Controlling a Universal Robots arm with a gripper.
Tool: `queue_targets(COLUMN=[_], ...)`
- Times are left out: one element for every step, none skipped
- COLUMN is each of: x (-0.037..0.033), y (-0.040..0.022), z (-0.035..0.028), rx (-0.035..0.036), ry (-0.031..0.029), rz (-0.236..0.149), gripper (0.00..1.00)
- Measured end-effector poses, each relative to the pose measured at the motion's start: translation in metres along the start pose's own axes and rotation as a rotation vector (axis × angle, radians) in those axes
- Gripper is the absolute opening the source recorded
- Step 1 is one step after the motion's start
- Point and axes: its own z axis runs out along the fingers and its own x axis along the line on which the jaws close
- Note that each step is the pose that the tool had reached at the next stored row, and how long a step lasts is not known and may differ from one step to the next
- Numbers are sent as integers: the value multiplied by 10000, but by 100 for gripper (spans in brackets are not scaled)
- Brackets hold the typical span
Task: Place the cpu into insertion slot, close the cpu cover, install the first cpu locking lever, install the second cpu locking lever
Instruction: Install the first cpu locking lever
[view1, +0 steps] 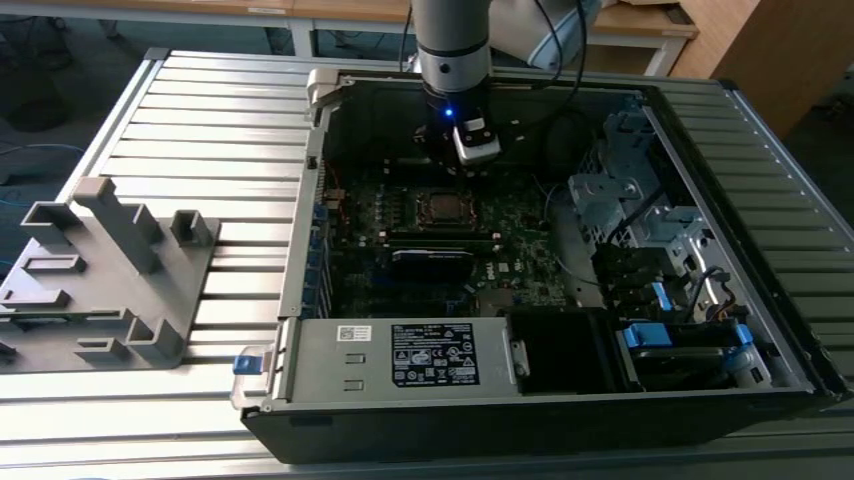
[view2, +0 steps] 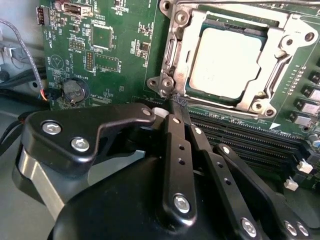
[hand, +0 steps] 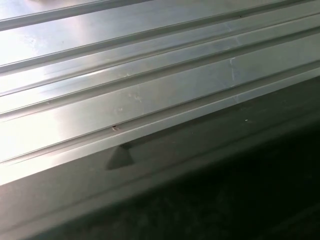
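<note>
Seeing the cpu seated under the cpu cover, I judge that thin frame springy; my gripper is pinched together, empty, beside its corner.

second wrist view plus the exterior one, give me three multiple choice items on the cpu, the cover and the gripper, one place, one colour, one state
1. Where is the cpu?
A. seated in the socket
B. held by the gripper
C. on the slatted table

2. What colour is the cpu's top?
A. gold
B. dull silvery-grey
C. blue

3. How does the cpu cover lie?
A. standing upright
B. removed
C. down around the cpu

Answers: 1 A, the chip sits inside the socket on the motherboard. 2 B, its top looks pale grey metal. 3 C, the frame lies flat around the chip while the gripper is beside its corner.
</note>
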Motion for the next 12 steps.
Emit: queue_targets(x=[2,3,4,5,6,6,7,6,7,6,6,6], y=[-2,-3,-4,-6,-9,-11,-14,-16,-17,-17,-17,-17], z=[1,2,3,3,4,5,7,8,9,9,9,9], rx=[-1,-3,-3,-3,-3,-3,-3,-3,-3,-2,-1,-1], ry=[-1,-2,-2,-2,-2,-1,-2,-2,-2,-2,-1,-1], rz=[0,0,0,1,0,1,2,1,1,1,0,0], gripper=[11,11,11,11,11,11,11,11,11,11,11,11])
